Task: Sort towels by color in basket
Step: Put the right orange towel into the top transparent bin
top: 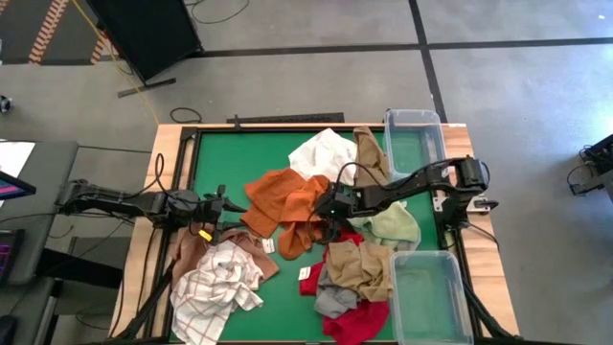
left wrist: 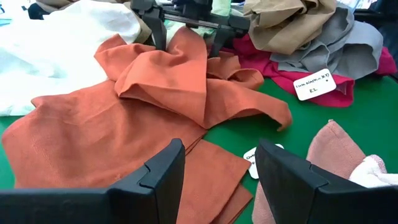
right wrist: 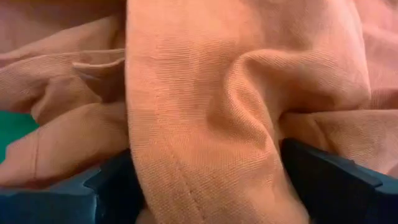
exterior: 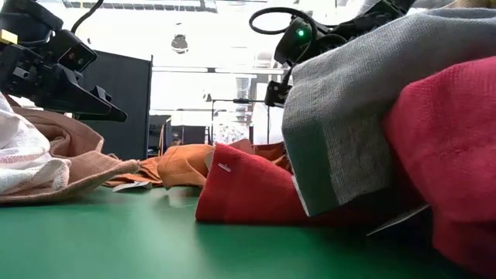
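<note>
Table surface (top: 230, 158): green, with a light wooden border. Towels noted: rust orange towel (top: 285, 199); white towel (top: 324, 153); tan towel (top: 369, 268); brown towel (top: 369, 153); pale green towel (top: 397, 225); grey towel (top: 333, 299); red towel (top: 359, 321); pinkish-brown towel (top: 192, 254); white towel with red check (top: 211, 292). Two bins (top: 414, 139), clear with a bluish tint. Both arms dark. Tags on towels white.

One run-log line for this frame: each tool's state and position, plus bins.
right tool: open, straddling raised fold of rust orange towel | left tool: open, empty, beside towel | clear bins: no towels visible inside
</note>
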Robot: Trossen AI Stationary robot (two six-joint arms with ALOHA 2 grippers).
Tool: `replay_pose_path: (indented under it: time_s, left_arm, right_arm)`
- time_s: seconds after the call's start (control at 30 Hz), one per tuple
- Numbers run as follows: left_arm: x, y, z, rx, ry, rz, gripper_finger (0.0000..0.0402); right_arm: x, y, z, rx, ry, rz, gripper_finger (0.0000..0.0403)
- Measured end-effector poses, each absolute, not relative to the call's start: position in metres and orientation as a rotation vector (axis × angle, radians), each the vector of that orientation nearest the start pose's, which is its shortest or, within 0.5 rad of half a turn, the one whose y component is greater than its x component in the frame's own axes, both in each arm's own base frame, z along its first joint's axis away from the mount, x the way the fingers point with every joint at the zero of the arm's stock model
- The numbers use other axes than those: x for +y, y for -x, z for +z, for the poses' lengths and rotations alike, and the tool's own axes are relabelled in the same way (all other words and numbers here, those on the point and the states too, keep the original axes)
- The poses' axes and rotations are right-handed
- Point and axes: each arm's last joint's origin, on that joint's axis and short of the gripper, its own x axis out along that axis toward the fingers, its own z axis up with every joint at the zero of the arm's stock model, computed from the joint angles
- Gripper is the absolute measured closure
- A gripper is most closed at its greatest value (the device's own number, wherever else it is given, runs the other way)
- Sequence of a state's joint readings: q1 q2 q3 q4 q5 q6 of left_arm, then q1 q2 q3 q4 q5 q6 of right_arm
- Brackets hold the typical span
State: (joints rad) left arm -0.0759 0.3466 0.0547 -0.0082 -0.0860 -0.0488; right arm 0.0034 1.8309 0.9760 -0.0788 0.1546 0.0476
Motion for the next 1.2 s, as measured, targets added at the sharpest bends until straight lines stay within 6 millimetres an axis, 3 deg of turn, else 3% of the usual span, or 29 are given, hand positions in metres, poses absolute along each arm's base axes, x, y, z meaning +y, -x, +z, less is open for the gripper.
replay_pose_path:
  time_s: [0.13,0.3,0.4,0.57,0.67,0.9,1.2]
  left_arm:
    - [-0.006,-0.116,0.152,0.299,0.024,0.018,0.0217]
    - [-0.006,-0.116,0.152,0.296,0.024,0.018,0.0217]
    - [-0.006,-0.116,0.152,0.296,0.024,0.018,0.0217]
    - [-0.006,-0.116,0.152,0.297,0.024,0.018,0.0217]
    - [-0.006,-0.116,0.152,0.298,0.024,0.017,0.0217]
    - [-0.006,-0.116,0.152,0.298,0.024,0.018,0.0217]
    - [-0.006,-0.116,0.152,0.299,0.024,0.018,0.0217]
  right_arm:
    - [-0.003,-0.356,0.123,0.945,0.022,-0.163,0.0053]
    - [0.002,-0.368,0.107,0.967,0.026,-0.158,0.0135]
    - [0.004,-0.374,0.109,0.97,0.035,-0.155,0.0209]
    - [0.005,-0.376,0.129,0.963,0.052,-0.144,0.0362]
    - [0.005,-0.371,0.146,0.971,0.062,-0.134,0.0367]
    - [0.005,-0.35,0.21,0.885,0.093,-0.208,0.0367]
    - [-0.003,-0.287,0.304,0.671,0.152,-0.469,0.0367]
